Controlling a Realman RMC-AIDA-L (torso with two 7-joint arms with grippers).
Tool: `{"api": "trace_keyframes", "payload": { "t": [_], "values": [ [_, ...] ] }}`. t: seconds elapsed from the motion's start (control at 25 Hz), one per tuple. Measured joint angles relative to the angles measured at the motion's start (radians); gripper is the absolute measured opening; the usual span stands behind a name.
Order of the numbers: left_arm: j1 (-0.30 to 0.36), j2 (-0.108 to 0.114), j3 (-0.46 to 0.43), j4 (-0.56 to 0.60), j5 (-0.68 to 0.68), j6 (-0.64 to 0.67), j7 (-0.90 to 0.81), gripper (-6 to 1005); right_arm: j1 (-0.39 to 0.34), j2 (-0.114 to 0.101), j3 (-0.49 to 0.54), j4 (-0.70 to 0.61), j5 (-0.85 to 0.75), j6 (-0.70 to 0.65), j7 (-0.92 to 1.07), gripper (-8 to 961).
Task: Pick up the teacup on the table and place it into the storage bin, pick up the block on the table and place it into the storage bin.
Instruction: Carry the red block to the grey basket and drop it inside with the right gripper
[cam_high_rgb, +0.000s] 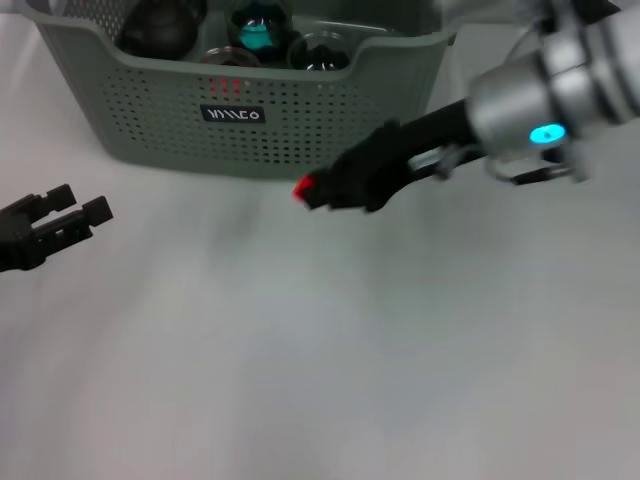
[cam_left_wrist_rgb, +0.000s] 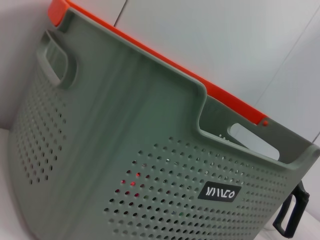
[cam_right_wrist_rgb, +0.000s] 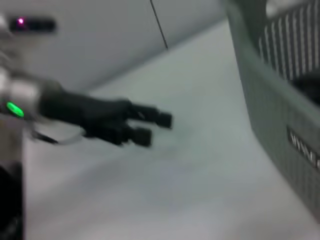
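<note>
Right gripper (cam_high_rgb: 318, 190) clenched on a red block (cam_high_rgb: 303, 188), just short of the bin (cam_high_rgb: 170, 110) wall. Needs raising above the rim, carrying past it, releasing inside among cups (cam_high_rgb: 258, 28). Left gripper (cam_high_rgb: 72, 215) parked aside, spread, holding nothing.

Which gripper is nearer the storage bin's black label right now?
Right. The right gripper, shut on a red block, sits just in front of the storage bin, below and right of the black label. The left gripper waits open, farther left.
</note>
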Motion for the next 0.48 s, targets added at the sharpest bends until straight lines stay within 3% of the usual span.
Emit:
{"api": "trace_keyframes", "payload": {
  "t": [0.12, 0.28, 0.48],
  "values": [
    [-0.006, 0.000, 0.000, -0.001, 0.000, -0.009, -0.003, 825, -0.056, 0.005, 0.178, -0.072, 0.043, -0.158, -0.091, 193],
    [-0.018, 0.003, 0.001, -0.019, 0.000, -0.028, -0.004, 824, -0.070, 0.011, 0.387, -0.083, 0.197, -0.320, -0.201, 194],
    [-0.024, 0.007, 0.002, -0.025, 0.000, -0.034, -0.005, 824, -0.046, 0.013, 0.462, -0.096, 0.358, -0.257, -0.236, 193]
  ]
}}
